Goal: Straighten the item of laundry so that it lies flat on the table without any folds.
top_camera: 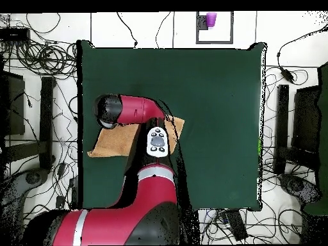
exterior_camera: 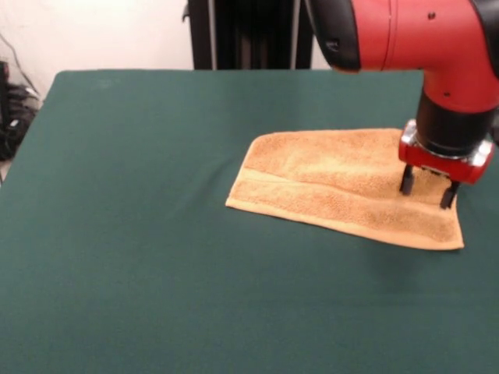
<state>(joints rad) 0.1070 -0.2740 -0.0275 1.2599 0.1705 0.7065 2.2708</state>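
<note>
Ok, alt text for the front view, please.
A red and black robot arm's open claw stands over the right part of an orange-tan towel, which lies with a lengthwise fold on a dark green table.

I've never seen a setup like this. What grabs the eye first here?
The big red and black arm comes down from the top right of the front view, its hand open just above an orange-tan towel. The towel lies folded over on a wide dark green table, right of centre.
</note>
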